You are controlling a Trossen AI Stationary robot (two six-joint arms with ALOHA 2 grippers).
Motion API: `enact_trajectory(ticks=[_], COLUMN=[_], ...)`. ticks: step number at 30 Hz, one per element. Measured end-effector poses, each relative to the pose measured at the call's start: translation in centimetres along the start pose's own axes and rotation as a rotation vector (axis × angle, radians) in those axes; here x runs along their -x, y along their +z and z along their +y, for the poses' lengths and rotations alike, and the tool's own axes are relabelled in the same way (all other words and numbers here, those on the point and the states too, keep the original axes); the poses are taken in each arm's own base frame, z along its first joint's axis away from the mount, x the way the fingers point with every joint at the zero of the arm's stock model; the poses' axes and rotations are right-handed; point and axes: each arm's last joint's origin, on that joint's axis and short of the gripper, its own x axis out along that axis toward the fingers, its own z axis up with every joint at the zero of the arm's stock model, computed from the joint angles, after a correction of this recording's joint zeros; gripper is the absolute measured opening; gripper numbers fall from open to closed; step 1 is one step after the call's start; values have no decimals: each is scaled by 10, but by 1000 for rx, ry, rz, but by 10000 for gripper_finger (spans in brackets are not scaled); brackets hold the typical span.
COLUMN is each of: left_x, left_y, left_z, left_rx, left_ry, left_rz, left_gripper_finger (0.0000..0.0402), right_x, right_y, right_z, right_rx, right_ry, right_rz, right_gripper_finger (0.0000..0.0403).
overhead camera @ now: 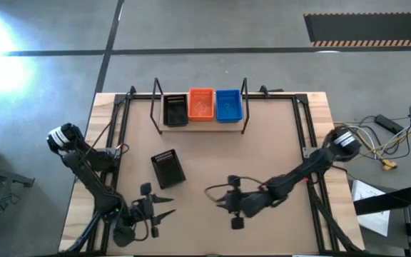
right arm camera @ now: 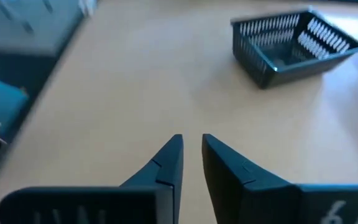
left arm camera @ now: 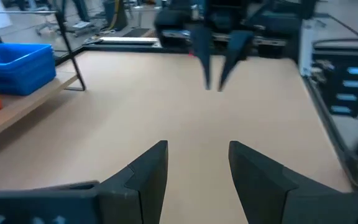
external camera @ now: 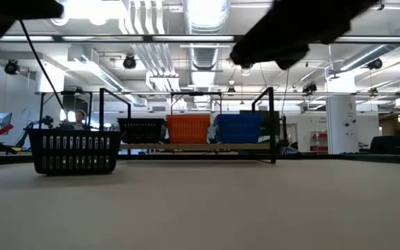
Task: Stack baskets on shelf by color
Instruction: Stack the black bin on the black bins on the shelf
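One loose black basket (overhead camera: 168,168) sits on the table, skewed, its long axis running toward the shelf (overhead camera: 200,123), which already carries black, orange and blue. I judge my left gripper (overhead camera: 164,208) nearer; the basket lies just ahead of it, shelfward. It hovers well above the table, fingers apart, empty. The right gripper (overhead camera: 215,199) faces it, nearly closed, empty.

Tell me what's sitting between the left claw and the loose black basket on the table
Nothing: in the high view only bare tabletop separates the left claw from the loose black basket. No other basket or object lies in that stretch.
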Motion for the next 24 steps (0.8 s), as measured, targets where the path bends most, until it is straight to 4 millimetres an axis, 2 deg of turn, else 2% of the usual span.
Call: enact_trajectory(ticks=[4,7,10,14,18,24], left_x=[-19,-35,-53,-68,-70,-72], left_y=[5,12,23,27,27,21], left_z=[8,18,32,56,73,77], left_rx=[25,21,-1,-112,-184,-111], left_ry=[62,44,4,10,68,106], left_rz=[1,74,224,539,738,767], left_gripper_finger=[155,155,155,155,155,155], right_x=[16,23,26,25,17,-3], right_y=[-33,-60,-80,-99,-109,-113], right_z=[-9,-16,-21,-23,-21,-11], right_rx=[-62,-115,-185,-228,-239,-219], right_ry=[54,73,91,52,17,8], right_rz=[-192,-272,-321,-322,-294,-265], right_gripper_finger=[47,48,47,47,47,48])
